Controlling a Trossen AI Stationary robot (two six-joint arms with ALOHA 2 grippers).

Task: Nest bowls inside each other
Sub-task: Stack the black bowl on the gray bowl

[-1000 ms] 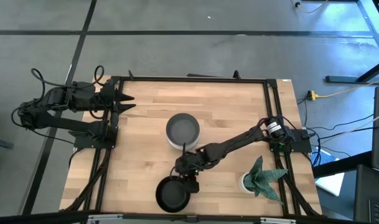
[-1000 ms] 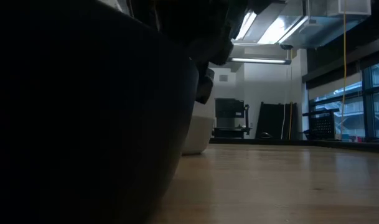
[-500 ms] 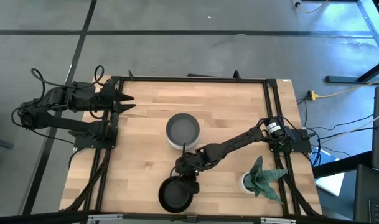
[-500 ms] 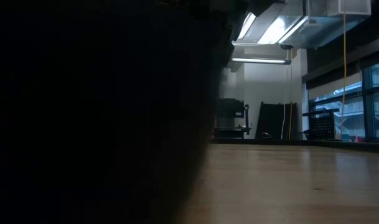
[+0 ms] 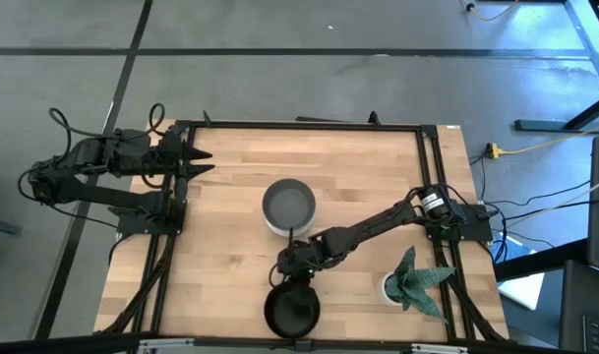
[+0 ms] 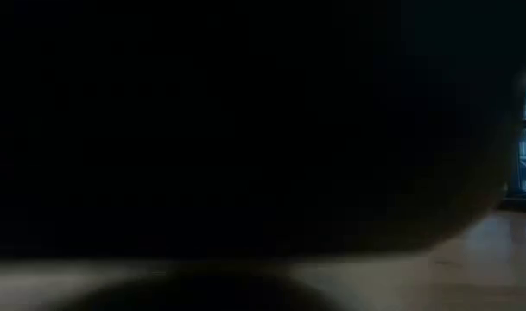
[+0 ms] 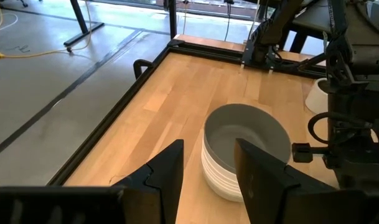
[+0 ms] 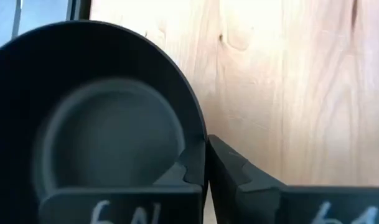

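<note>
The black bowl (image 5: 292, 312) sits mouth-up at the table's near edge, round with no long axis, and the right gripper (image 5: 290, 278) is pinched on its rim. To do this well, it should probably lift level and keep the wall clamped. Farther in, the nested stack (image 5: 287, 206) waits at mid-table, mouth-up; the left gripper (image 5: 203, 163) rests spread at the far-left corner.

overhead nice and evenly lit, soft shadows, low cam basically blacked out, right wrist closeup kinda blurry
</note>
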